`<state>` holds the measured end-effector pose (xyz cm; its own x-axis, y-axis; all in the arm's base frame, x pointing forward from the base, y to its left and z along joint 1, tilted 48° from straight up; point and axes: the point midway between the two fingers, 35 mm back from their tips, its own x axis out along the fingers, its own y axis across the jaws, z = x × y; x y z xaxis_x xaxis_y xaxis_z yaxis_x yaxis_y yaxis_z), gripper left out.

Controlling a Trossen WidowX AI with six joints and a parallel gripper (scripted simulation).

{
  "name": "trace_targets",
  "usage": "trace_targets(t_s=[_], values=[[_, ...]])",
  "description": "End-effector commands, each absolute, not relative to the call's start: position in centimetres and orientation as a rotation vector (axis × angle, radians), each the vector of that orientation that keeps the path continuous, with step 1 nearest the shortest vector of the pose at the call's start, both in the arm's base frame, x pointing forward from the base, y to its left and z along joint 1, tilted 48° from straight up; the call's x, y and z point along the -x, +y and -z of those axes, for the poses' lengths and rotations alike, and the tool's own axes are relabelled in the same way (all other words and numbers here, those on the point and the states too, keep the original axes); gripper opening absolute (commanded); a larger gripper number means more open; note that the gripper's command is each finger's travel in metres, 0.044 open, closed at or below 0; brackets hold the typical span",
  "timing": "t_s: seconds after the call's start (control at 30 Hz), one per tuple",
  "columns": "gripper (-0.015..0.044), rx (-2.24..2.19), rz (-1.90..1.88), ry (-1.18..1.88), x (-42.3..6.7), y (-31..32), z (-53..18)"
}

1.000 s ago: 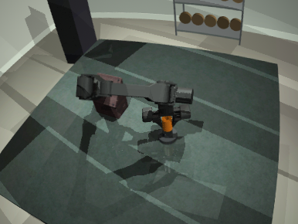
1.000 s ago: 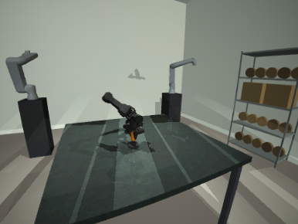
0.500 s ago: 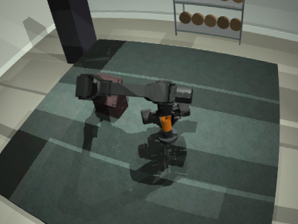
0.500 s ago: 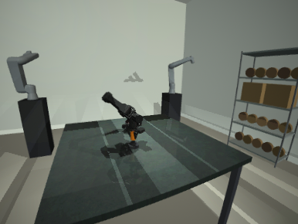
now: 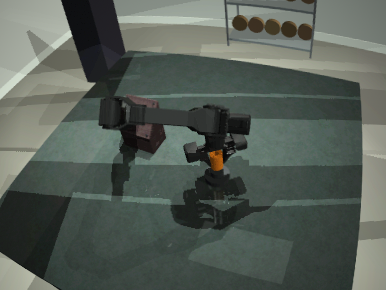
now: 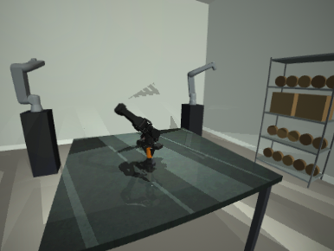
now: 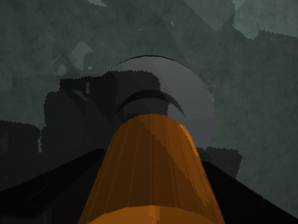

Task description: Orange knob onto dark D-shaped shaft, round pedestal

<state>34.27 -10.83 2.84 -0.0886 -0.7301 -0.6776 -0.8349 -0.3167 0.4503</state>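
My gripper [image 5: 216, 156] [image 6: 149, 149] is shut on the orange knob [image 5: 216, 161] [image 6: 149, 152] [image 7: 152, 183] and holds it upright. The knob fills the lower half of the wrist view. Its lower end is right over the round grey pedestal [image 5: 217, 175] [image 7: 193, 92]. In the wrist view a dark curved edge [image 7: 152, 99] shows just past the knob's far end, where the shaft stands. The shaft itself is hidden by the knob. I cannot tell how far the knob sits down on it.
The arm's reddish-brown base block [image 5: 145, 132] stands left of the pedestal on the dark green table [image 5: 300, 150] [image 6: 216, 173]. A dark pillar [image 5: 95, 35] stands off the table's far left corner. A shelf rack [image 5: 272, 25] [image 6: 298, 121] holds round things. Two grey arms [image 6: 26, 86] [image 6: 196, 82] stand on dark stands.
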Motion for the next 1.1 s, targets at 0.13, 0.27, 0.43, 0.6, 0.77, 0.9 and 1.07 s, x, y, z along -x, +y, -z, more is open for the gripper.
trace_targets(t_s=[0.13,0.27,0.43,0.6,0.77,0.9,1.07], values=[[0.0,2.047,-1.376,1.763,-34.27,-10.6,-3.09],[0.0,2.06,-1.406,1.755,-34.12,-10.52,-3.2],[0.0,2.141,-1.611,1.687,-33.89,-10.47,-3.21],[0.0,2.146,-1.623,1.683,-33.95,-10.53,-3.16],[0.0,2.146,-1.623,1.683,-34.1,-10.61,-3.05],[0.0,2.146,-1.623,1.683,-34.25,-10.67,-3.05],[0.0,2.146,-1.623,1.683,-34.28,-10.69,-3.19]])
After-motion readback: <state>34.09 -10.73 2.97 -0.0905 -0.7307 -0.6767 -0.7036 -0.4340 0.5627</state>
